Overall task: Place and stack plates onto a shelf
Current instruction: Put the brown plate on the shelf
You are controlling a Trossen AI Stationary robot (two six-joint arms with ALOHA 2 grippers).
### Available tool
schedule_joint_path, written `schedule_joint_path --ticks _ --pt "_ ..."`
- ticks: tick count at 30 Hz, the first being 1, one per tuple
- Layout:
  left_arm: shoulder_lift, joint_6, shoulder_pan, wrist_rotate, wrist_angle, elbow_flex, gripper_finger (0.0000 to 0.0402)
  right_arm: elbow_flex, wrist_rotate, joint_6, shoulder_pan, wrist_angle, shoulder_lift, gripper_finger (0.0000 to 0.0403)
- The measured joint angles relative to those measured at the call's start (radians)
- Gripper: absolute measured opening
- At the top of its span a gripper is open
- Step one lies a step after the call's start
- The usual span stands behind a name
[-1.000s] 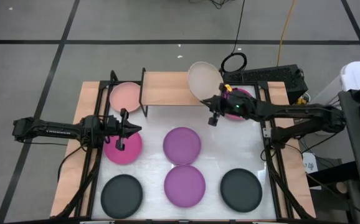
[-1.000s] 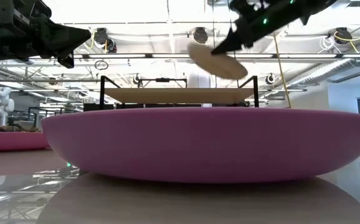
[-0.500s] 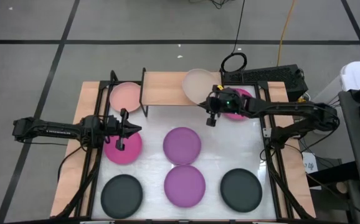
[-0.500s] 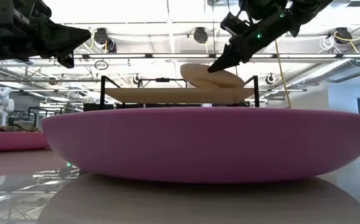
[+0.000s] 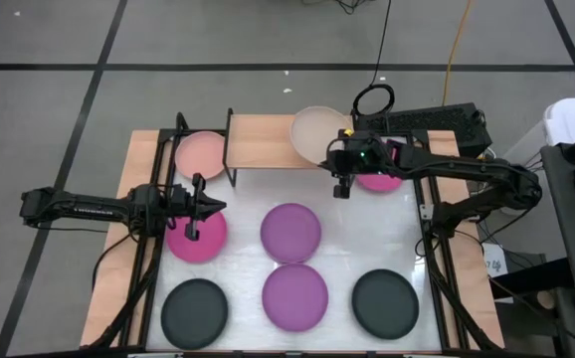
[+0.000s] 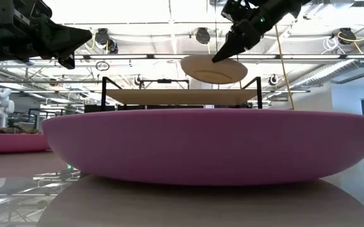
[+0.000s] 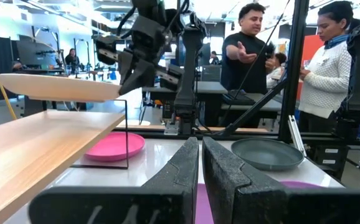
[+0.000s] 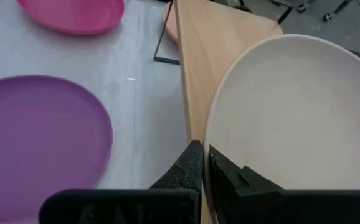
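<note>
My right gripper [image 5: 339, 161] is shut on the beige plate [image 5: 317, 132], which hangs level above the right end of the light-wood shelf [image 5: 266, 141]. The low view shows that plate [image 6: 212, 68] clear of the shelf board [image 6: 169, 96]. My left gripper [image 5: 200, 207] hovers shut and empty over a magenta plate [image 5: 198, 239] lying on the table. The salmon plate [image 5: 199, 154] sits at the shelf's left end. A second magenta plate [image 5: 379, 177] lies on the table beneath my right arm. My right gripper pinches the beige plate's rim [image 8: 212, 140] on the side toward the table's near-right. One finger [image 8: 230, 175] lies on the plate's inner face and the other [image 8: 188, 163] outside it. The plate is lifted clear and roughly level above the shelf.
Two purple plates [image 5: 290, 231] [image 5: 294, 295] lie in the table's middle, and two black plates [image 5: 194, 308] [image 5: 385, 302] near its front edge. A plate fills the foreground of the low view [image 6: 213, 145]. People stand [image 7: 329, 74] beyond the table.
My right gripper has turned the beige plate a little, over the shelf's right end. The plate has tipped from a slant to nearly level. It sank close to the board, then rose slightly.
</note>
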Motion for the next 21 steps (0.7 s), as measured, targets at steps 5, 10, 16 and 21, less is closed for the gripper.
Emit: schedule_joint_path --ticks 5,10,16,21 --pt "0.000 0.000 0.000 0.000 0.000 0.000 0.0026 -0.063 0.003 -0.012 0.000 0.086 0.005 0.0000" --pt "0.000 0.000 0.000 0.000 0.000 0.000 0.0026 -0.105 0.006 -0.030 -0.012 0.134 0.040 0.0000" --pt "0.000 0.000 0.000 0.000 -0.001 0.000 0.0026 -0.105 0.058 -0.025 -0.018 0.157 0.081 0.0007" --pt "0.000 0.000 0.000 0.000 -0.001 0.000 0.0026 -0.105 0.058 -0.019 -0.025 0.160 0.089 0.0031"
